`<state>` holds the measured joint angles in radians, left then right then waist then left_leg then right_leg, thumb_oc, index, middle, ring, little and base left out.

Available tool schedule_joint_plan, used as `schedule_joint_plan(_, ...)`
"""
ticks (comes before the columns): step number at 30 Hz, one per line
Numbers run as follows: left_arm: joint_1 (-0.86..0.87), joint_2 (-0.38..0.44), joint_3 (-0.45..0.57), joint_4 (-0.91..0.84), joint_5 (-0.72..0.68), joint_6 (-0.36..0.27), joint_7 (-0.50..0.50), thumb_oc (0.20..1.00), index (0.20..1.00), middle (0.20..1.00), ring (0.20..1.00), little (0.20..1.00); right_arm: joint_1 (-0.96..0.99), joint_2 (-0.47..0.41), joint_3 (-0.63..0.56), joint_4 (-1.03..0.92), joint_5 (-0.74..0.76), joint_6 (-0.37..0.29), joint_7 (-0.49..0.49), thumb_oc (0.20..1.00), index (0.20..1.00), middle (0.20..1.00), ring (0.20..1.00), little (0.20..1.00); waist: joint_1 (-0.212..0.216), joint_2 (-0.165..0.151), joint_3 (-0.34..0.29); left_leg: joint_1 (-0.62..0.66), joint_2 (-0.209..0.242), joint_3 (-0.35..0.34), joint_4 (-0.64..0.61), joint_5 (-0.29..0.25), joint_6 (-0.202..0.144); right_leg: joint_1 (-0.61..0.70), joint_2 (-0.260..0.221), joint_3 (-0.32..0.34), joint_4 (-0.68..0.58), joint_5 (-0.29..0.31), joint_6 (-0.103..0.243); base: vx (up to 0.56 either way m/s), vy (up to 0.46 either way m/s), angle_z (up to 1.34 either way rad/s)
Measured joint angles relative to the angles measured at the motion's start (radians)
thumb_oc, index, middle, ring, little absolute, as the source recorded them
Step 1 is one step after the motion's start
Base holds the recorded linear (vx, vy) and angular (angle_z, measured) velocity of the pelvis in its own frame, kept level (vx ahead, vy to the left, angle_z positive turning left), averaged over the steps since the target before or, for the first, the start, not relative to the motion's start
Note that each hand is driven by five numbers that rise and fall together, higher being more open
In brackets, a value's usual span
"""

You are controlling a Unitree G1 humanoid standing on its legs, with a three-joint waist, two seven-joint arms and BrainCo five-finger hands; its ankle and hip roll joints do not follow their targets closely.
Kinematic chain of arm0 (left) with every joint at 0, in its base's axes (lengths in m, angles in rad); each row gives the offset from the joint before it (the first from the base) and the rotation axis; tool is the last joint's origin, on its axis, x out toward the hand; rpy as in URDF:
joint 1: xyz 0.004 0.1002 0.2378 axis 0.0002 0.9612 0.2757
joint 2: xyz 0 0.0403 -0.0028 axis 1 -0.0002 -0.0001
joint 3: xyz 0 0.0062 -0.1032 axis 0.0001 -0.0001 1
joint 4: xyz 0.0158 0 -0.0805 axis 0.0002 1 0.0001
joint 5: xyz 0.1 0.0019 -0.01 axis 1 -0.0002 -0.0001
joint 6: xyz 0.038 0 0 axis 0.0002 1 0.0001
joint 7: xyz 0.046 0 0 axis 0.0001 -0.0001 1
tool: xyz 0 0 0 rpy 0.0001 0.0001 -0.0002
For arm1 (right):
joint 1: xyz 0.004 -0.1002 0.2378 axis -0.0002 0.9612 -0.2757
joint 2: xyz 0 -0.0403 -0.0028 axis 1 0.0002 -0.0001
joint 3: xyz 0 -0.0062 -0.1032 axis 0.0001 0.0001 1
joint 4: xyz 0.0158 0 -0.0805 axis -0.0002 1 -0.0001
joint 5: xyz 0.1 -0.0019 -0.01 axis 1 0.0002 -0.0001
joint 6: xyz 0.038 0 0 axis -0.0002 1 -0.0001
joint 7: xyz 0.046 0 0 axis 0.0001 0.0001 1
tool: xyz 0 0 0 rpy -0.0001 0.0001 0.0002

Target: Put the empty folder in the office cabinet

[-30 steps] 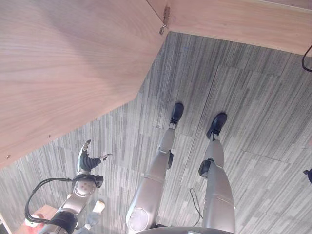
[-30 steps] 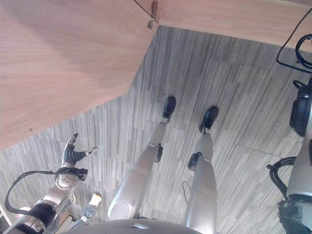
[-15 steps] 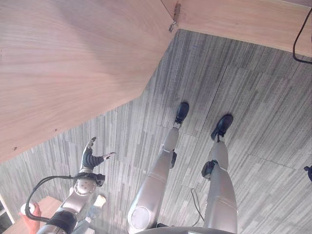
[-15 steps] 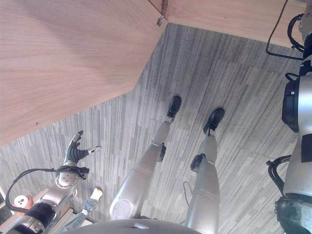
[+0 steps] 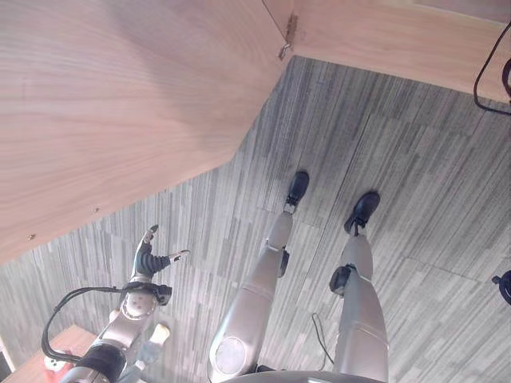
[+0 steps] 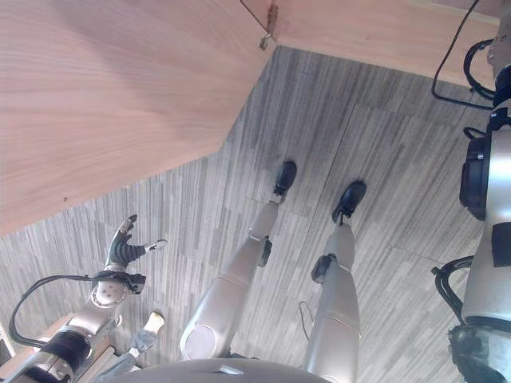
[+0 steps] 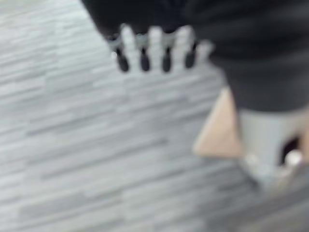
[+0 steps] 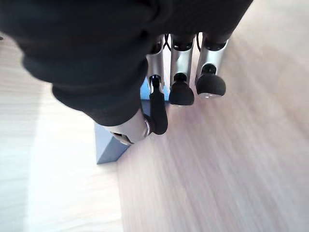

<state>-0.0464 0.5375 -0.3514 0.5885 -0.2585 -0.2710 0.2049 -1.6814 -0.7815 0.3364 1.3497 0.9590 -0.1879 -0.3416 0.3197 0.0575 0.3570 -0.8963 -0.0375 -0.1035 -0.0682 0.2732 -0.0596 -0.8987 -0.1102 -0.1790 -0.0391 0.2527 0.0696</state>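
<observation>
The blue folder (image 8: 110,145) stands on pale wood in the right wrist view, close beside my right hand (image 8: 183,92). That hand's fingers are curled nearly closed with the thumb next to the folder's edge; I cannot tell whether they touch. The right arm rises along the right edge of the right eye view. The office cabinet (image 5: 399,40) runs along the top, and its wooden door (image 5: 120,112) swings out wide at the upper left, hinged at the corner (image 5: 286,48). My left hand (image 5: 148,257) hangs low over the grey carpet, open and holding nothing.
A low wooden table (image 5: 68,347) with a small red and white thing (image 5: 53,364) sits at the lower left. A pale small object (image 6: 152,322) lies beside it. Grey striped carpet (image 5: 415,191) spreads in front of the cabinet.
The whole picture has shifted a little, so the camera moved. The right arm has come up along the right edge. My left hand keeps its open pose.
</observation>
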Motion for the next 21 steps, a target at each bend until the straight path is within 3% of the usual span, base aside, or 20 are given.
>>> schedule_joint_plan(10, 0.001, -0.001, -0.001, 0.017, 0.009, 0.003, -0.001, 1.000, 1.000, 1.000, 1.000, 1.000, 0.139, 0.041, -0.099, 0.015, -0.007, -0.003, -0.011, 0.200, 0.200, 0.200, 0.200, 0.200, -0.010, 0.000, 0.000, 0.066, 0.001, 0.002, 0.000, -0.006, -0.007, 0.062, 0.000, 0.003, 0.006, 0.000, 0.000, 0.00, 0.000, 0.00)
schedule_joint_plan(15, 0.002, -0.007, 0.000, 0.072, 0.012, 0.010, 0.000, 1.000, 1.000, 1.000, 1.000, 1.000, 0.256, 0.124, -0.144, -0.034, -0.007, -0.020, -0.018, 0.200, 0.200, 0.200, 0.200, 0.200, -0.039, -0.003, -0.001, 0.109, 0.001, 0.008, 0.005, -0.016, -0.001, 0.104, 0.000, 0.008, 0.009, -0.005, 0.002, 0.01, 0.001, -0.01)
schedule_joint_plan(16, 0.002, -0.010, -0.001, 0.103, 0.032, 0.022, 0.001, 1.000, 1.000, 1.000, 1.000, 1.000, 0.349, 0.180, -0.153, -0.104, -0.007, -0.031, -0.015, 0.200, 0.200, 0.200, 0.200, 0.200, -0.068, -0.013, -0.007, 0.116, 0.002, 0.008, 0.017, -0.021, -0.003, 0.108, 0.000, 0.010, 0.027, -0.016, 0.000, 0.04, 0.007, -0.01)
schedule_joint_plan(21, 0.000, -0.064, 0.009, 0.157, 0.052, 0.032, 0.002, 1.000, 1.000, 1.000, 1.000, 1.000, 0.634, 0.314, -0.203, -0.184, -0.039, -0.035, 0.005, 0.200, 0.200, 0.200, 0.200, 0.200, -0.114, -0.026, -0.007, 0.210, 0.004, 0.012, 0.024, -0.043, 0.005, 0.201, 0.000, 0.010, 0.034, -0.032, 0.001, 0.02, 0.007, -0.02)
